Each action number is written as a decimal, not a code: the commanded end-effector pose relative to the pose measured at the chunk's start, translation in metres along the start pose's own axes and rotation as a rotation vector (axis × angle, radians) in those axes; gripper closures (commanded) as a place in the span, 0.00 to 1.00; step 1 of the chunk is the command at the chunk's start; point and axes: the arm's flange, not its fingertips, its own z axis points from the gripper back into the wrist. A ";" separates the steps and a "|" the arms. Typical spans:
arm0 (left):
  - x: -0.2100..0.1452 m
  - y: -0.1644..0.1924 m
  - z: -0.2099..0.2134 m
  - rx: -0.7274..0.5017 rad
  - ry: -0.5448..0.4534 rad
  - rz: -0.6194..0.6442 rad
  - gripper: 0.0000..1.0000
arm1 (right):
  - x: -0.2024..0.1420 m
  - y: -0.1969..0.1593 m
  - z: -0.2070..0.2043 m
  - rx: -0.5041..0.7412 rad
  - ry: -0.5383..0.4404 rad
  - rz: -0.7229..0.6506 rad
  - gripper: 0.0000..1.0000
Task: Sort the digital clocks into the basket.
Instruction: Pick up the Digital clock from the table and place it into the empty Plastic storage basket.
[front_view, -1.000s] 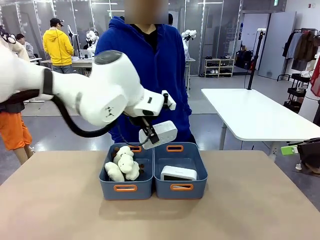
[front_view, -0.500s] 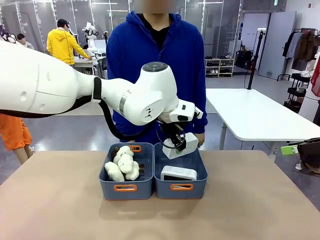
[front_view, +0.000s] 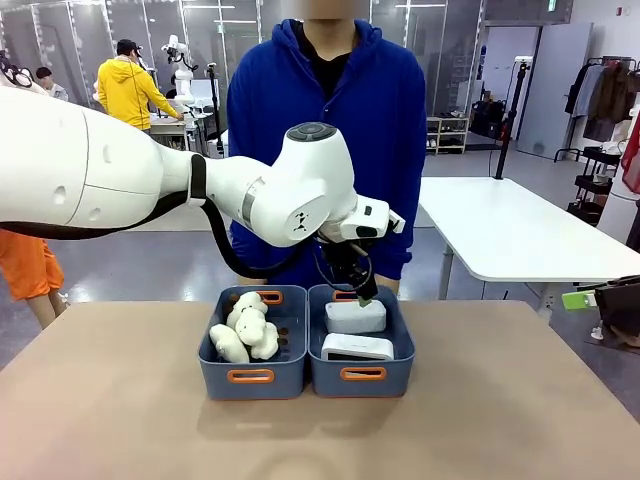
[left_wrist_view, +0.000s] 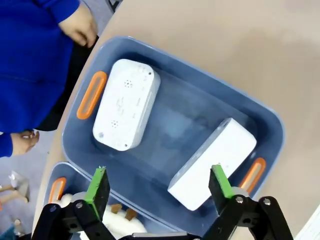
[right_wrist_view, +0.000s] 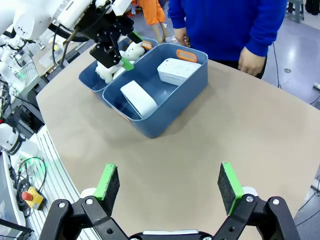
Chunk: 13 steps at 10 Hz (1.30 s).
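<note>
Two white digital clocks lie in the right-hand blue-grey basket (front_view: 318, 378): one at its far end (front_view: 355, 316), one at its near end (front_view: 357, 347). My left gripper (front_view: 358, 290) hangs open just above the far clock, holding nothing. From the left wrist, both clocks (left_wrist_view: 126, 111) (left_wrist_view: 219, 162) rest on the basket floor (left_wrist_view: 185, 112) beyond the spread green pads (left_wrist_view: 99, 182). My right gripper (right_wrist_view: 169, 172) stands open over bare table, well short of the basket (right_wrist_view: 170, 112) and its clocks (right_wrist_view: 176, 70) (right_wrist_view: 139, 98).
A matching basket (front_view: 250, 378) touching the first on its left holds white plush toys (front_view: 245, 325). A person in a blue hoodie (front_view: 320, 130) stands at the far edge, hands (right_wrist_view: 248, 62) hanging near the baskets. Brown tabletop (front_view: 500, 420) is open all around.
My left arm carried a clock rightward over the right basket, then opened. That clock now lies in the basket's far end, and the gripper is empty above it.
</note>
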 end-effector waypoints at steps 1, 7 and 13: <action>-0.018 0.013 0.028 -0.010 -0.029 0.078 0.00 | 0.000 0.000 0.000 0.000 -0.004 0.003 0.00; -0.001 0.008 0.010 0.000 -0.012 0.024 0.00 | 0.000 0.000 0.000 0.000 -0.004 0.003 0.00; -0.002 0.007 0.009 -0.015 -0.013 0.034 0.00 | 0.000 0.000 0.000 0.000 -0.004 0.003 0.00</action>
